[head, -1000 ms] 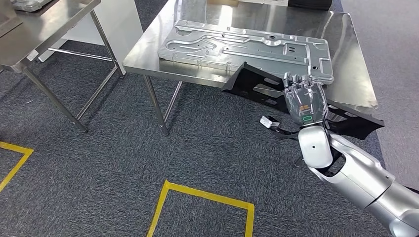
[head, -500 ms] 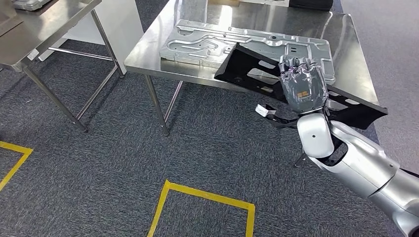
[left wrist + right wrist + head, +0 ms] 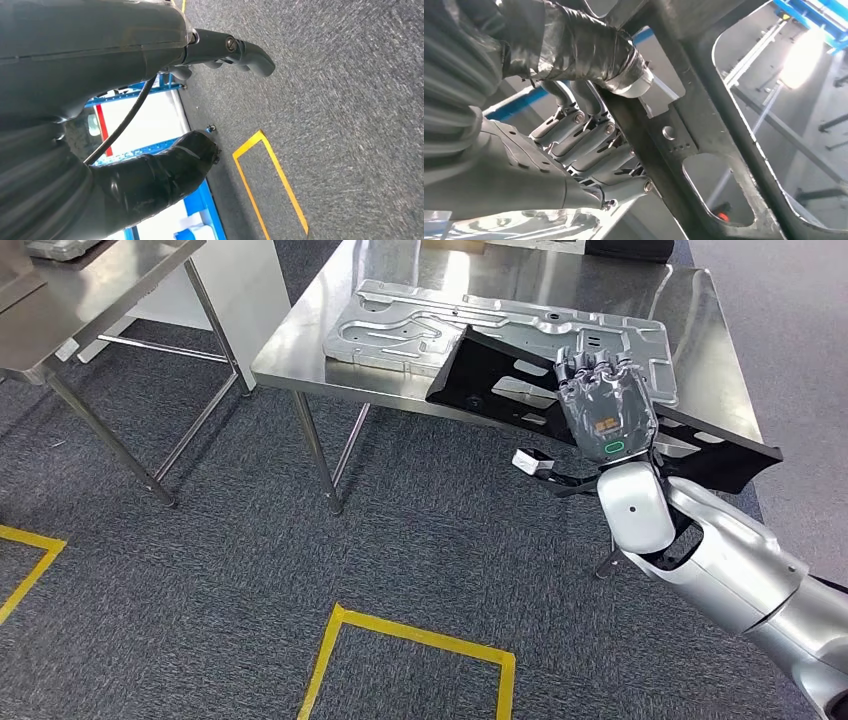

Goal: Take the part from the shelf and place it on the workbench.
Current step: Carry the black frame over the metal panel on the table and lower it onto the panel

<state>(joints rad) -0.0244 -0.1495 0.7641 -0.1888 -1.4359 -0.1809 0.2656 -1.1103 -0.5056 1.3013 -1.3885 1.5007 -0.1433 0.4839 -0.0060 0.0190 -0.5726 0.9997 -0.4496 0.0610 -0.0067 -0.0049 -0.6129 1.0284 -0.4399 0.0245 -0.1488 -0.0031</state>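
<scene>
The part is a long flat black panel with cut-outs (image 3: 490, 380). My right hand (image 3: 603, 410) grips it near its middle, fingers curled over its far edge. It is held tilted above the front edge of the steel workbench (image 3: 700, 340). Its left end hangs over a large silver stamped plate (image 3: 420, 325) lying on the bench, and its right end sticks out past the bench's corner. In the right wrist view the thumb (image 3: 589, 45) and fingers (image 3: 589, 145) clamp a bar of the black panel (image 3: 704, 115). My left hand (image 3: 100, 75) hangs over the carpet, fingers apart, holding nothing.
A second steel table (image 3: 90, 290) stands at the left, with a white cabinet (image 3: 240, 280) between the two. The workbench's legs (image 3: 315, 450) reach down to the grey carpet. Yellow tape (image 3: 410, 635) marks squares on the floor.
My right hand has lifted the black panel a little higher and shifted it slightly, above the bench's front edge.
</scene>
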